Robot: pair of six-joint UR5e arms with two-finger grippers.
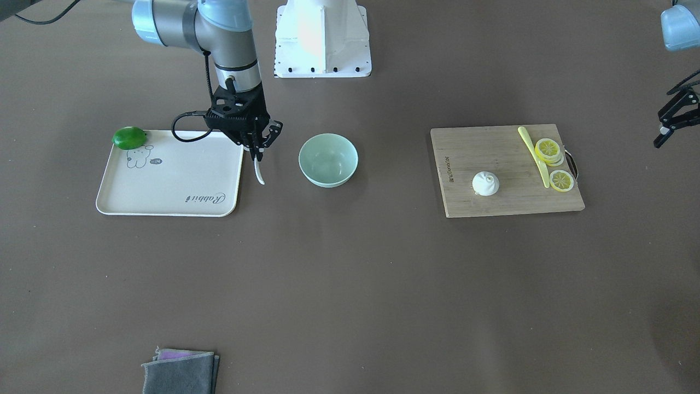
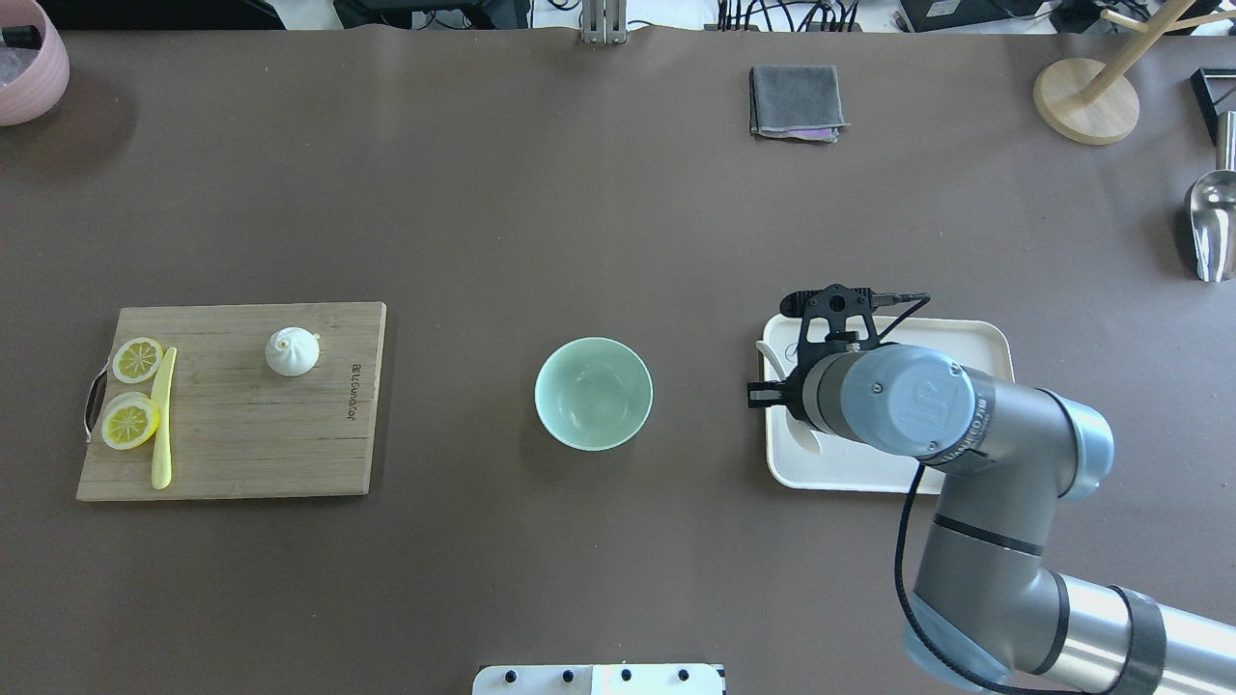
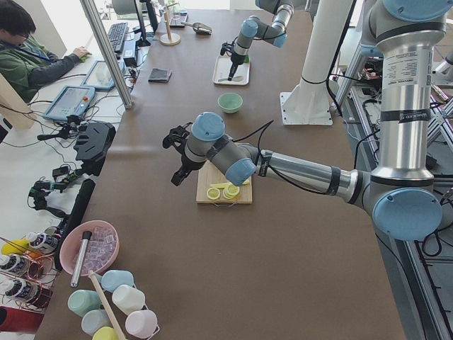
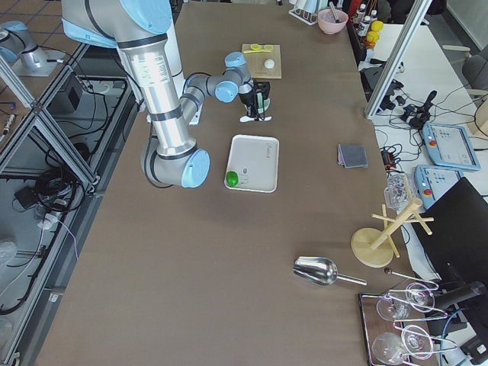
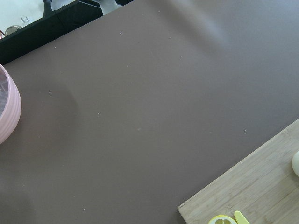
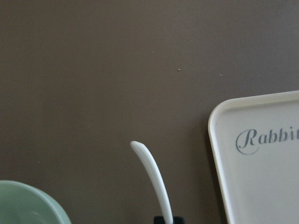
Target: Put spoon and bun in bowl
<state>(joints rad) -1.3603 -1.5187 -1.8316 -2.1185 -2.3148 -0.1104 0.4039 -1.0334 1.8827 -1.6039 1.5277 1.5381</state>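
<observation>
The right claw [image 1: 256, 150] pinches the spoon [image 1: 260, 174] just short of the bowl [image 1: 350, 150]; the glossy spoon could slip free and miss.

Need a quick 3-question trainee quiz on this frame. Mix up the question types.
1. True or false: the bun is already inside the bowl.
2. Multiple choice: what is the right gripper holding? A) the spoon B) the bun C) nothing
3. Fill in the blank: the bun rests on the wooden ____.

Key
1. False. The bowl is empty.
2. A. The gripper is shut on the spoon, between the tray and the bowl.
3. cutting board
</observation>
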